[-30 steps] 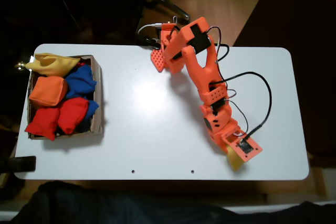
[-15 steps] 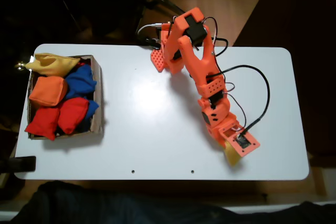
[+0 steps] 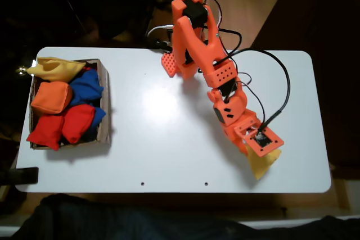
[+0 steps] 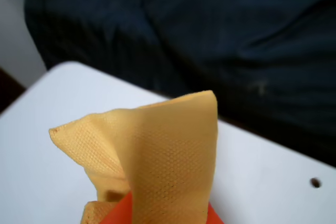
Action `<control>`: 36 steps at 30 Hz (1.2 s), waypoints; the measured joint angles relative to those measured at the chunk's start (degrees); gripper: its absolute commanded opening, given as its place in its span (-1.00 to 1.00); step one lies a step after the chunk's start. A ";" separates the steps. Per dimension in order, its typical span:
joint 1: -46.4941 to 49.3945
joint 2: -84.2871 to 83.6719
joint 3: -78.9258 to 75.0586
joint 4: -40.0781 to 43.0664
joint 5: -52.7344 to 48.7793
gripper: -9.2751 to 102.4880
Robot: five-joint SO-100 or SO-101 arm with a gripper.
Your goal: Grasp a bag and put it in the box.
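Orange arm (image 3: 205,66) reaching over the white table (image 3: 163,122), end effector (image 3: 260,160) near the table's front right in the fixed view — clenched on the yellow bag (image 4: 157,156), bag pinched and crumpled, box (image 3: 104,105) of beanbags well apart at the left.

Arm (image 3: 211,66): bright orange plastic, blocky segments. Black motor blocks set at the joints. Thin black cables (image 3: 281,91) loop along its side. Dotted perforated panel mid-arm. Small dark circuit board (image 3: 261,137) at wrist end.
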 measured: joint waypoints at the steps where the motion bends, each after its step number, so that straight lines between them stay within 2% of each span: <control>1: 0.09 1.49 0.62 0.26 0.26 -0.83; 23: 10.28 29.36 2.11 24.79 10.02 -0.83; 31: 14.59 36.04 1.23 39.02 16.79 -0.83; 36: 17.93 36.30 -6.68 51.33 23.03 -0.83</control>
